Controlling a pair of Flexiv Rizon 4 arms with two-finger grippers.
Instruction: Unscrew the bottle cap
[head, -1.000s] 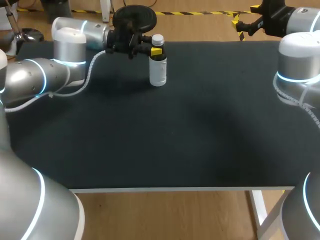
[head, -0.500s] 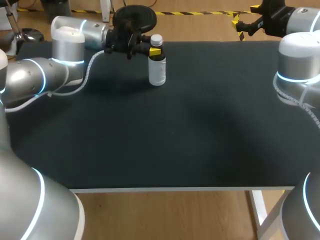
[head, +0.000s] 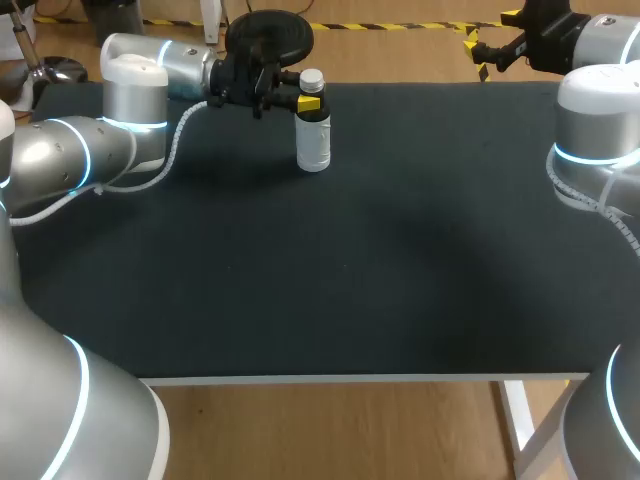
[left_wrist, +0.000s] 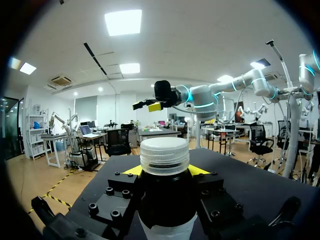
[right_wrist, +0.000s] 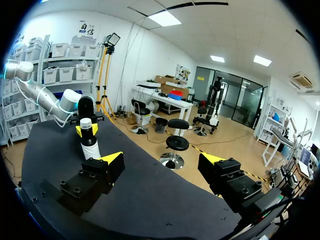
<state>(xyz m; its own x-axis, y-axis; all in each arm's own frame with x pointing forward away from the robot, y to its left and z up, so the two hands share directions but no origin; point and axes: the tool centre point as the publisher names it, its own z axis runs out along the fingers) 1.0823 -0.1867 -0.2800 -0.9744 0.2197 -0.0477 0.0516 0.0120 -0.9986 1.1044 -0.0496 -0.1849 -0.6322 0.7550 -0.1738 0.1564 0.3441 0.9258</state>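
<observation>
Left fingers (left_wrist: 131, 170) clamped bottle (head: 314, 140) just below cap (head: 312, 78) | bottle upright near worktop (head: 350, 260) far edge | right fingers (right_wrist: 111, 160) spread wide, empty, well apart from bottle | step: bottle braced, cap on | next, judged: right fingers must reach cap, close, twist.

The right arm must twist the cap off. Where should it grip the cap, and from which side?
Probably the ribbed side wall of the white cap, from the right side: the bottle stands upright, and the left gripper clamps its neck just under the cap, leaving the cap's right side open.
</observation>
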